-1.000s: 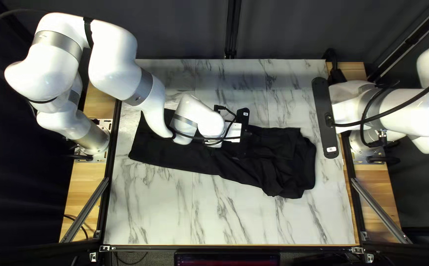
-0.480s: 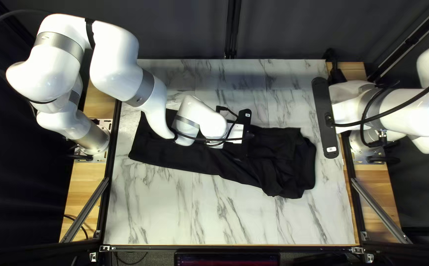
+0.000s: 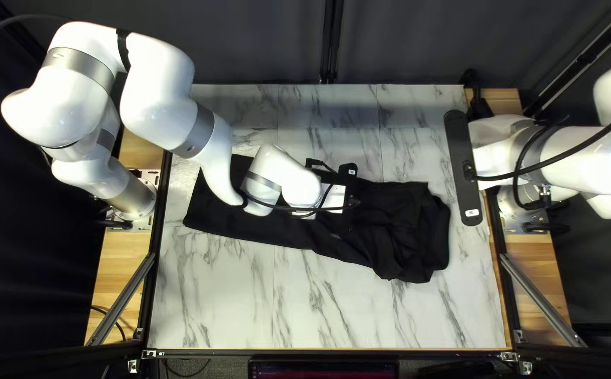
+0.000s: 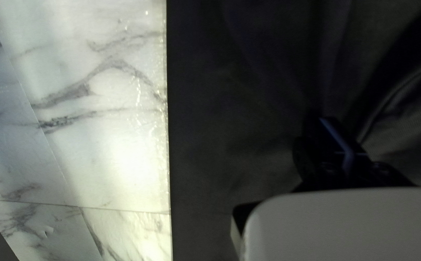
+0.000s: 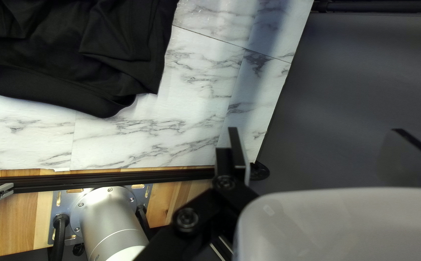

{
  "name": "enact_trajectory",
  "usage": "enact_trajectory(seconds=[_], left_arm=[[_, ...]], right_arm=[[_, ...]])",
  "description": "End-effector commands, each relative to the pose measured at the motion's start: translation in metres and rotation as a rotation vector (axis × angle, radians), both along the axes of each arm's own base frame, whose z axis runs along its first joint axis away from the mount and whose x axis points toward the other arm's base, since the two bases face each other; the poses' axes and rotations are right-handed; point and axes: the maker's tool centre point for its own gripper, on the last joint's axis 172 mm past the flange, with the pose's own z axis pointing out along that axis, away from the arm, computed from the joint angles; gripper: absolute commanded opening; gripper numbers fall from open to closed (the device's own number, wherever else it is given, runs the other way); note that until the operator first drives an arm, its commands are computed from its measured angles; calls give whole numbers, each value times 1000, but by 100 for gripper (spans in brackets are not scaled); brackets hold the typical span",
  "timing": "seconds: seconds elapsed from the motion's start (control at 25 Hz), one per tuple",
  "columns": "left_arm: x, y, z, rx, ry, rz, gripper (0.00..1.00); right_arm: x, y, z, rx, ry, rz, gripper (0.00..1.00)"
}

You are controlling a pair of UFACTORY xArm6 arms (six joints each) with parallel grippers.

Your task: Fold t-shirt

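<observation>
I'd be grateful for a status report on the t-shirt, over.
Left gripper shut on black t-shirt. Right gripper open, off the cloth. T-shirt's wide end rumpled. Left arm overhangs t-shirt.

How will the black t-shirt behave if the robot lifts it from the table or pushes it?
The black t-shirt is probably floppy: it lies low, with soft creases, so a lifted part would likely sag. A push may bunch it rather than slide it whole, since loose folds already gather at its right part in the top left view. Rolling seems unlikely, as it spreads flat.
</observation>
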Motion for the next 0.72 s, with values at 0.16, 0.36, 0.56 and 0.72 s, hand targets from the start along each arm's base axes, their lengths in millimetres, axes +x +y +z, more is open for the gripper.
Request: enact_trajectory(seconds=[0.16, 0.36, 0.56, 0.72], left_arm=[[-1, -1, -1, -16, 19, 1, 100], [-3, -4, 9, -15, 23, 9, 100], [-5, -14, 21, -16, 16, 18, 100], [-5, -20, 25, -14, 11, 21, 100]], right_arm=[[0, 0, 0, 0, 0, 0, 100], [0, 0, 0, 0, 0, 0, 100], [0, 0, 0, 0, 0, 0, 100], [0, 0, 0, 0, 0, 0, 100]])
